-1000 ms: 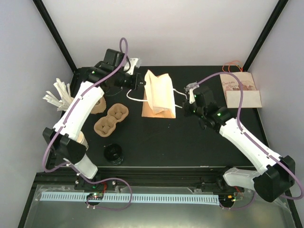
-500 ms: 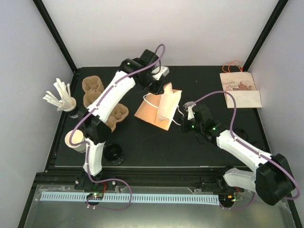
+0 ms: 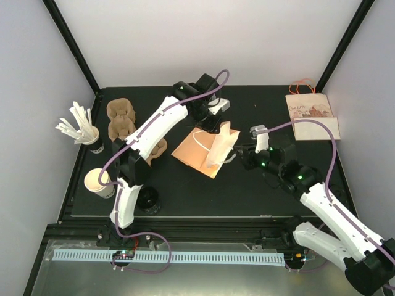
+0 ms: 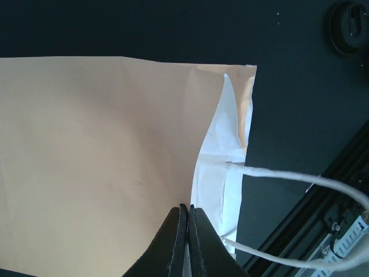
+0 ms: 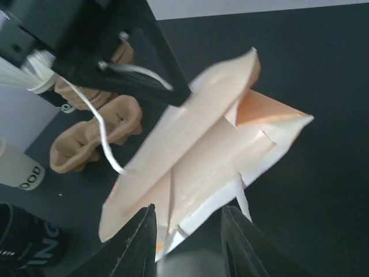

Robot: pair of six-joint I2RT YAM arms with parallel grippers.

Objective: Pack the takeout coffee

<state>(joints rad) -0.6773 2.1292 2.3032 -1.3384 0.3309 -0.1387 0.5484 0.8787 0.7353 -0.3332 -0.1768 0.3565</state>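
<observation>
Tan paper bag (image 3: 194, 154) lies tilted on the black tabletop (image 3: 259, 191) in the overhead view, its mouth end raised between the two arms. The left end effector (image 3: 220, 127) sits at the bag's far edge, and the right end effector (image 3: 242, 158) is just beside its right edge. Only this view shows the whole layout. Two pulp cup carriers (image 3: 121, 120) lie left of the bag, with a cup of white stirrers (image 3: 80, 126) and a paper cup (image 3: 99, 180) farther left. A black cup (image 3: 148, 198) sits to the bag's near left, and a printed flat bag (image 3: 313, 118) lies well apart to its far right.

The left wrist view shows what the overhead one cannot. The left end effector (image 4: 185, 231) is clenched, its fingers (image 4: 177, 236) pressed together on the bag's (image 4: 98, 156) paper edge. The outside is plain tan, the lining white, and a white cord handle (image 4: 288, 176) loops out over the dark tabletop. A black lid (image 4: 349, 20) peeks in beyond the bag's corner.

The right wrist view faces the bag (image 5: 190, 156) nearly end-on, its sides pleated inward and the mouth gaping slightly. The right end effector (image 5: 190, 242) is released, its fingers (image 5: 144, 242) parted with the bag's lower edge lying between them. Whether paper touches a finger I cannot tell. Beyond the bag are the left end effector (image 5: 98, 52), the carriers (image 5: 98, 133), the paper cup (image 5: 14, 167) and the black cup (image 5: 23, 245).
</observation>
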